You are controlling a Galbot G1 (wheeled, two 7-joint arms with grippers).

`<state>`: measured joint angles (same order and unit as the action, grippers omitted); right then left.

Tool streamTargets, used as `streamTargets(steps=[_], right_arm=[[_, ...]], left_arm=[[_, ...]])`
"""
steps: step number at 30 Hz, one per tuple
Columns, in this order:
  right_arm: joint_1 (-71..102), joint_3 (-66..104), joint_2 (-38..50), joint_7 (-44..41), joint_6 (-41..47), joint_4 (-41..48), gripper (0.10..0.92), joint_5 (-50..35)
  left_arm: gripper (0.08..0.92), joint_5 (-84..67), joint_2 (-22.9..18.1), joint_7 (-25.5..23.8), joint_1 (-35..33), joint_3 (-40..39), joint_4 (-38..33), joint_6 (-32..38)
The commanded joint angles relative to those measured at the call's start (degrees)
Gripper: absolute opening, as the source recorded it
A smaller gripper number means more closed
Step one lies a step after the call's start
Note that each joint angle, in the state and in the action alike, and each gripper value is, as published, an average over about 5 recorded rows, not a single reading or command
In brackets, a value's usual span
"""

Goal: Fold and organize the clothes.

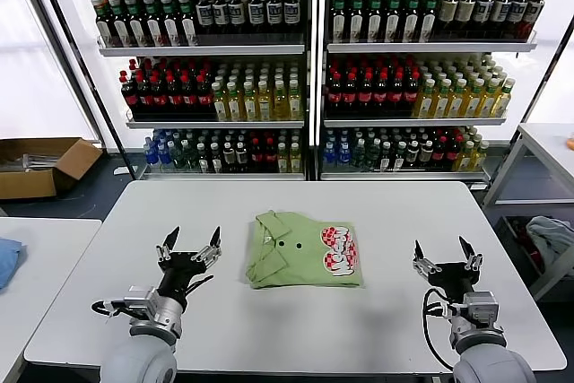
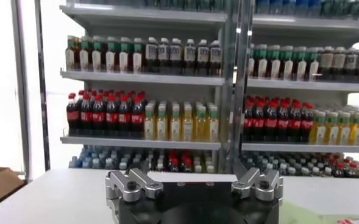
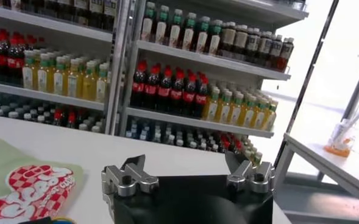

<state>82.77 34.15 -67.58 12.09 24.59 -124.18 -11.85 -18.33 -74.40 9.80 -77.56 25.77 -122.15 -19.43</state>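
The light green polo shirt (image 1: 303,249) lies folded into a neat rectangle at the middle of the white table (image 1: 269,329), collar and buttons to the left, red-and-white graphic (image 1: 339,250) to the right. A corner of it with the graphic shows in the right wrist view (image 3: 27,185). My left gripper (image 1: 190,241) is open and empty, raised over the table left of the shirt. My right gripper (image 1: 443,251) is open and empty, raised to the right of the shirt. Neither touches the shirt.
Shelves of drink bottles (image 1: 305,69) stand behind the table. A cardboard box (image 1: 40,166) sits on the floor far left. A blue cloth (image 1: 7,257) lies on a side table at left. A pale cloth bundle (image 1: 552,238) sits at right under another table.
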Motion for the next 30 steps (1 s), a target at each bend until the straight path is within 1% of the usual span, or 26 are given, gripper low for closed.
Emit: streamTargets(steps=[1,6,15,20,30], right_arm=[[1.1,-0.7,-0.9,2.8,-2.5,-0.6,0.823,-1.6],[1.0,-0.6,-1.3,2.5,-1.7,-1.0,0.823,-0.9],[2.4,0.0,-1.2,1.8,-1.5,-1.8,0.823,-1.0],[1.7,0.0,-0.1,0.1,-2.1,-1.6,0.823,-1.6],[-2.1,-0.7,-0.4,-0.6,-0.5,0.0,0.823,-1.1]], left_arm=[[0.823,0.4,-0.6,-0.8,-1.1,1.3,-1.9,1.0],[0.823,1.7,-0.8,0.1,-1.1,1.3,-2.7,-0.5],[0.823,2.0,0.0,-0.5,-1.8,1.2,-3.4,-1.8],[0.823,1.5,0.4,-0.6,-0.8,0.8,-1.8,-1.6],[0.823,1.7,2.8,-1.3,0.9,-0.8,0.8,-1.1]])
